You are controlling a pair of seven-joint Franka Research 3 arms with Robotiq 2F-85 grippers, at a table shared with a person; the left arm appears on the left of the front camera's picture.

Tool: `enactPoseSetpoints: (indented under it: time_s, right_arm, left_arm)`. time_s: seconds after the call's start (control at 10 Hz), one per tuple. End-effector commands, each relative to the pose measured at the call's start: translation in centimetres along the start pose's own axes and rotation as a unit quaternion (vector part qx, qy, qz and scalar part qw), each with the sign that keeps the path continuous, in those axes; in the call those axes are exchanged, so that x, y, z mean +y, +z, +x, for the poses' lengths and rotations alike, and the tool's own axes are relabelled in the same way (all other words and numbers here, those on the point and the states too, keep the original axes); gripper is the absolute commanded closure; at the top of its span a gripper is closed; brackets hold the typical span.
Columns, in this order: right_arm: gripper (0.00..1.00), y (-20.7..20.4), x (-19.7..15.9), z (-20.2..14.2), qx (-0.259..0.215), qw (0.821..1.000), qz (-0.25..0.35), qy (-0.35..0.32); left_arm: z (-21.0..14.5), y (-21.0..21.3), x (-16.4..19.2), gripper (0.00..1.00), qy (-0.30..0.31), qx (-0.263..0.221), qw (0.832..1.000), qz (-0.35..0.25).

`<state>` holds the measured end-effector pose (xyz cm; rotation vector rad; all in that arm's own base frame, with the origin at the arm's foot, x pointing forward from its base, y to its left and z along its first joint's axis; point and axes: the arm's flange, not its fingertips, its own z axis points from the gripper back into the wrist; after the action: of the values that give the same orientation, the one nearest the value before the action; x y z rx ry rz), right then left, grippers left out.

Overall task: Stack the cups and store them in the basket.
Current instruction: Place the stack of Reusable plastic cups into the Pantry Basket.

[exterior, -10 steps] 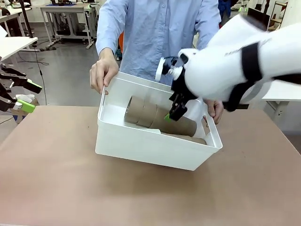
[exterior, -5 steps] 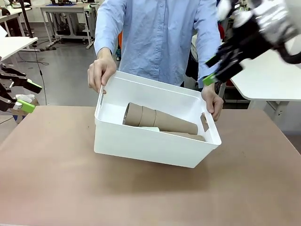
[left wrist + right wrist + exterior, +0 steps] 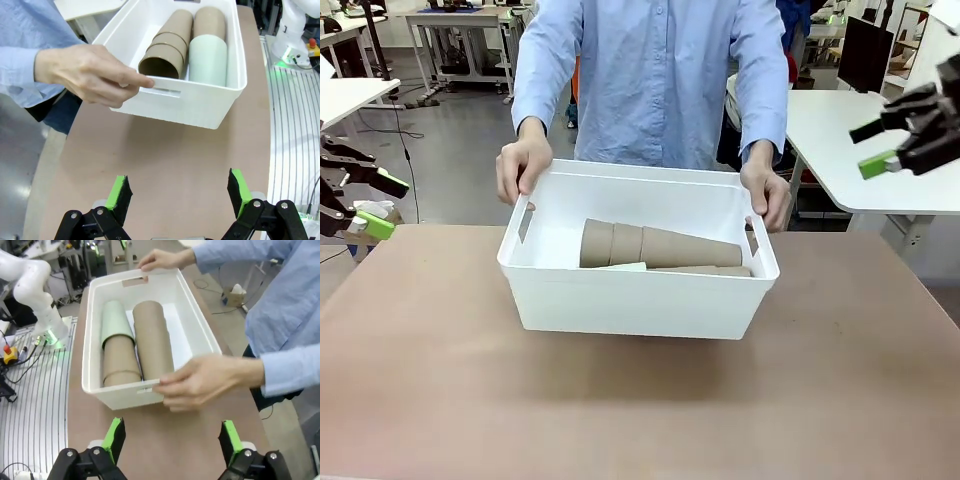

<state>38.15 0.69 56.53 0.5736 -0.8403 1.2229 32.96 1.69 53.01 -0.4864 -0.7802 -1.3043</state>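
The white basket (image 3: 630, 295) is held level above the brown table, a person's hands (image 3: 523, 165) gripping both end handles. Inside, tan cups (image 3: 655, 247) lie on their sides, nested in stacks. In the left wrist view one tan stack (image 3: 167, 47) lies beside a mint green cup (image 3: 207, 62) slid over another tan cup (image 3: 210, 22). My left gripper (image 3: 382, 205) hangs open off the table's left edge. Far right and well above the table, my right gripper (image 3: 872, 148) is open and holds nothing. The right wrist view looks down on the basket (image 3: 87, 340) and its cups (image 3: 152, 335).
The person stands at the far side, close behind the basket. A white table (image 3: 820, 130) is at the back right. Bare brown tabletop (image 3: 640, 420) stretches in front of the basket. My left wrist camera shows the other arm's base (image 3: 295, 30) on a ribbed metal plate.
My right gripper has come up out of the basket and pulled away to the far right. The person has set the tilted basket level. The left gripper has stayed put.
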Motion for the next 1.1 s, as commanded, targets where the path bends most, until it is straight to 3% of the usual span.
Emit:
enactPoseSetpoints:
  time_s: [0.0, 0.2, 0.3, 1.0]
  right_arm:
    - [0.00, -0.4, -0.8, -1.8, -0.008, 1.000, 0.020, 0.008]
    - [0.00, 0.6, -1.1, -3.4, -0.032, 0.999, 0.025, 0.009]
    - [0.00, 0.2, -0.5, -2.4, 0.001, 1.000, 0.015, -0.003]
    - [0.00, 0.2, -0.5, -2.4, 0.001, 1.000, 0.015, -0.003]
  left_arm:
    - [0.2, -0.1, -0.1, 0.00, 0.004, -0.004, 1.000, 0.002]
    - [0.2, -0.1, -0.1, 0.00, 0.004, -0.004, 1.000, 0.002]
    - [0.2, -0.1, -0.1, 0.00, 0.004, -0.004, 1.000, 0.002]
    - [0.2, -0.1, -0.1, 0.00, 0.004, -0.004, 1.000, 0.002]
